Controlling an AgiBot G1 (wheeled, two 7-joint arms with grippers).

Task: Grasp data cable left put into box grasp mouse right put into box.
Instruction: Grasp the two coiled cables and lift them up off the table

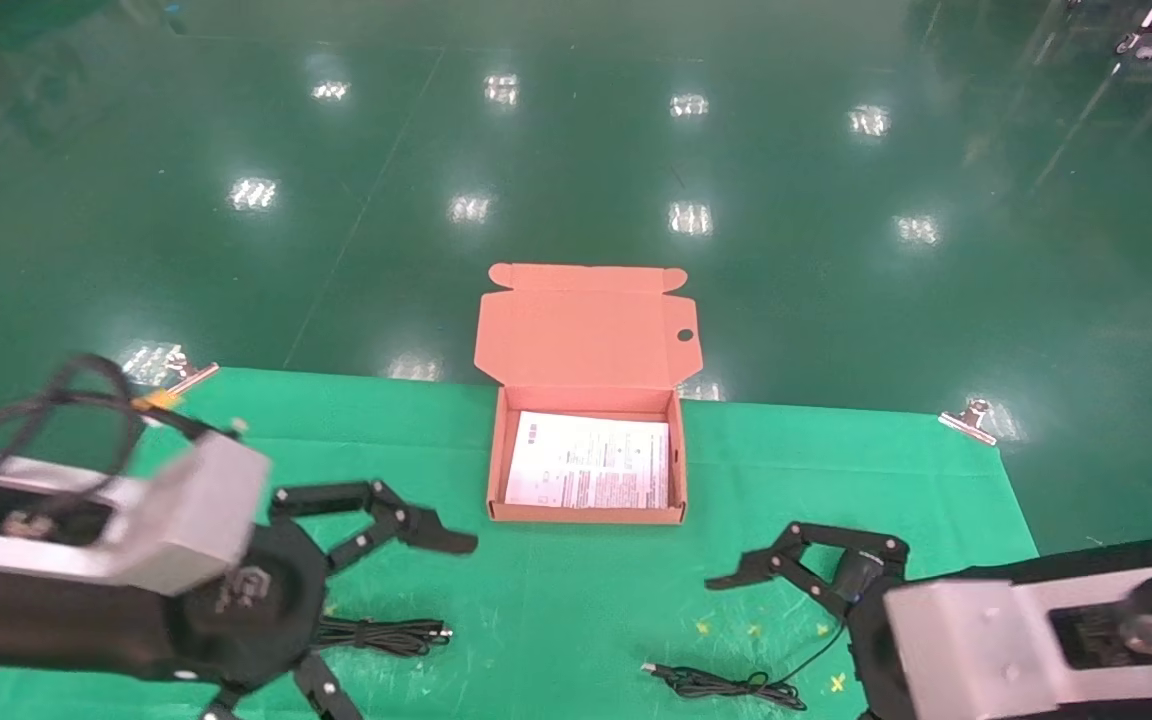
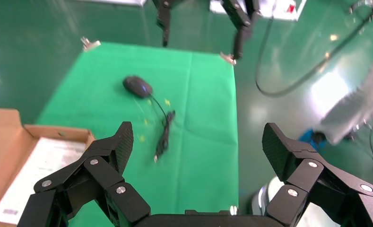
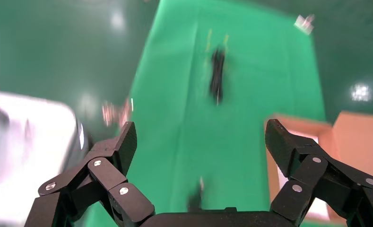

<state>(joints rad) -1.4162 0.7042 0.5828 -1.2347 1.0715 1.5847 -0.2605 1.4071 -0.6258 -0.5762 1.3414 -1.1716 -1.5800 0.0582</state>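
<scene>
Box: the small orange-tan cardboard mailer box (image 1: pixel 586 470) sits on the green cloth (image 1: pixel 576 600) at the middle of the table's far edge, flap lid (image 1: pixel 586 335) standing open behind it with one round hole near its right corner.
Inside the box: a white printed sheet (image 1: pixel 588 462) lies flat on the bottom.
Data cable: the thin black cable bundle cinched by a tie (image 1: pixel 386 634), silvery plug tip pointing right, lies on the cloth in front of the box and to the robot's left, just beside the left arm.
Left gripper: the black left gripper (image 1: pixel 376 610) hangs over the cloth near the data cable, fingers spread wide, nothing between them.
Mouse: the small black oval mouse with a blue wheel (image 2: pixel 137 87) rests on the cloth at the robot's right; its own thin cord (image 1: pixel 726 685) trails toward the front edge.
Right gripper: the black right gripper (image 1: pixel 786 600) hangs high right of the box, close to the mouse, fingers spread apart and holding nothing.
Cloth clips: metal clips (image 1: pixel 968 420) pin the far corners.
</scene>
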